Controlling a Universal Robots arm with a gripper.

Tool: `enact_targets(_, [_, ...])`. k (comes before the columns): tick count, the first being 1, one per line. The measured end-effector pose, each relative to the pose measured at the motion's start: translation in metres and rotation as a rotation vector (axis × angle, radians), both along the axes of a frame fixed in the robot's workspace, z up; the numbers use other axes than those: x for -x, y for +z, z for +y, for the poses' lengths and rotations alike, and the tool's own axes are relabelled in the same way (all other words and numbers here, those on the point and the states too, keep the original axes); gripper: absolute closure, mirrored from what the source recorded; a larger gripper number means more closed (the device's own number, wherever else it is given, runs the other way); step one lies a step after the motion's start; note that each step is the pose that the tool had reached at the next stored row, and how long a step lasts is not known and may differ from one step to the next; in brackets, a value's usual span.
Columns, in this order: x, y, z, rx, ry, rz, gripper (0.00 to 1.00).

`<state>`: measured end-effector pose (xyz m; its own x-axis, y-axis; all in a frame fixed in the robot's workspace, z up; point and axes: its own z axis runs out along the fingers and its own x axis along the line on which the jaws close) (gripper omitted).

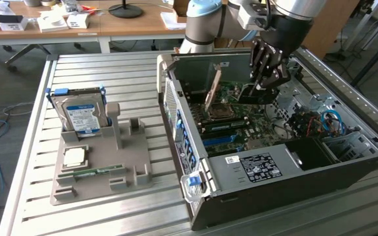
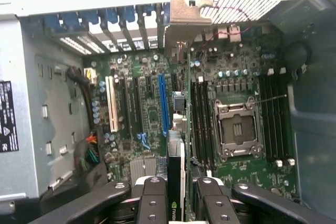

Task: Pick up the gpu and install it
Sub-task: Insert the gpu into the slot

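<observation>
My gripper (image 1: 263, 88) reaches down into the open computer case (image 1: 175, 98) and is shut on the gpu (image 1: 248, 94), a thin black card. The wrist view looks along the gpu (image 2: 175, 166) edge-on, clamped between the two black fingers (image 2: 152, 198). Its metal bracket (image 2: 181, 24) is at the far end, by the blue slot clips (image 2: 105, 19) on the case wall. The card hangs over the green motherboard (image 2: 149, 108), between the blue slot (image 2: 164, 98) and the black memory slots (image 2: 202, 119). Whether it touches a slot cannot be told.
A grey holder tray (image 1: 100, 184) at the exterior view's left carries a hard drive (image 1: 77, 115), a small square chip (image 1: 75, 157) and a green memory stick (image 1: 90, 172). Inside the case are the empty processor socket (image 2: 237, 129), the power supply (image 1: 261, 164) and loose cables (image 1: 327, 120).
</observation>
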<state>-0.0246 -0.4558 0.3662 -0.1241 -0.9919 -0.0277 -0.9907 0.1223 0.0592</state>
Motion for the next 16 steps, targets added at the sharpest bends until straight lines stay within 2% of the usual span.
enact_targets(2, [0.0,-0.0007,0.0,-0.0001,0.013,-0.0087,0.74])
enact_targets(9, [0.0001,-0.0027,0.0,0.0001,0.087,-0.0278,0.74])
enact_targets(12, [0.0007,-0.0032,0.0,0.0002,0.099,-0.0377,0.74])
enact_targets(15, [0.0016,-0.0038,0.0,0.0006,0.107,-0.0507,0.74])
enact_targets(16, [0.0017,-0.0038,0.0,0.0007,0.11,-0.0521,0.74])
